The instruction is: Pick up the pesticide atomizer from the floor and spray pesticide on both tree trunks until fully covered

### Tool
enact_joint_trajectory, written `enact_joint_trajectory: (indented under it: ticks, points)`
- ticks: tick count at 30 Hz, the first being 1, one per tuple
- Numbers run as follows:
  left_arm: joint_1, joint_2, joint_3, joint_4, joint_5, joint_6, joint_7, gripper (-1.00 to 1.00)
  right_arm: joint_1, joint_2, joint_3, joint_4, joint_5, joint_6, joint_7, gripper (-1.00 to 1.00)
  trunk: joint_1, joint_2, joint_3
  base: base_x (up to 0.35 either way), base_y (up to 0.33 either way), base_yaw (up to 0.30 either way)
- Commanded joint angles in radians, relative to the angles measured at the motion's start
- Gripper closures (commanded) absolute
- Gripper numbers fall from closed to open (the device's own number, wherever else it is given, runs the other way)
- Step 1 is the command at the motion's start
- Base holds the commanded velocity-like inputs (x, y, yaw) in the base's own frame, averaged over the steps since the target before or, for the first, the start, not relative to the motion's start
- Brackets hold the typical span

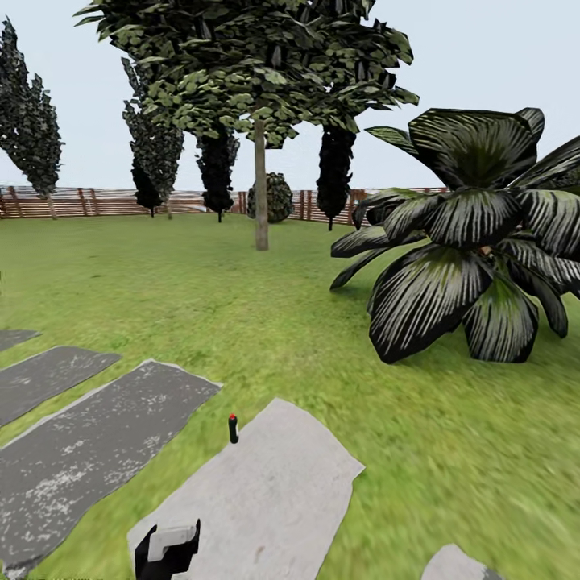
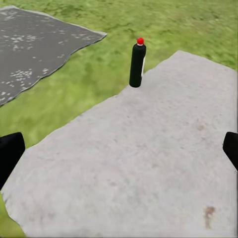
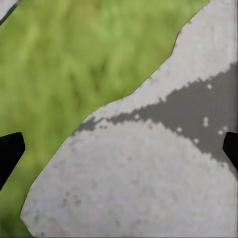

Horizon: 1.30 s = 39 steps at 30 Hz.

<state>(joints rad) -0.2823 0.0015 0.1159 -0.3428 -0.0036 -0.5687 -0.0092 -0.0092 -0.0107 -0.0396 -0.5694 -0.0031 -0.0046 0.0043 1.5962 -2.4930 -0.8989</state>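
Note:
The pesticide atomizer is a small black bottle with a red cap. It stands upright at the far edge of a light grey paving slab, where stone meets grass. My left gripper hovers low over the near part of that slab, a short way from the atomizer. It is open, with nothing between its fingers. My right gripper is open too, over another stone slab and grass. One tree with a straight grey-brown tree trunk stands far ahead on the lawn.
Dark grey paving slabs lie to the left. A big broad-leaved palm-like plant fills the right. Dark cypress-like trees and a brown slat fence line the far edge of the lawn.

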Motion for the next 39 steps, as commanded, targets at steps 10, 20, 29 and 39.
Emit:
enact_joint_trajectory:
  ticks: [10,20,29,39]
  points:
    - [-0.164,-0.002,-0.001,-0.105,-0.001,0.256,0.001,-1.0,-0.057,-0.003,0.003,-0.121,0.007,0.124,-0.006,-1.0,0.0,0.0,0.0,0.0,-0.026,0.009]
    - [-0.35,-0.004,-0.005,-0.149,0.001,0.383,-0.007,-1.0,-0.185,-0.005,-0.045,-0.269,0.003,0.406,0.009,-1.0,0.0,0.0,0.0,0.0,0.0,0.0]
    - [-0.351,-0.006,-0.005,-0.153,-0.002,0.382,-0.007,-1.0,-0.186,-0.005,-0.047,-0.282,0.007,0.408,0.008,-1.0,0.0,0.0,0.0,0.0,0.0,0.0]
    - [-0.351,-0.006,-0.004,-0.15,0.001,0.385,-0.006,-1.0,-0.186,-0.006,-0.048,-0.282,0.008,0.408,0.007,-1.0,0.0,0.0,0.0,0.254,0.0,0.0]
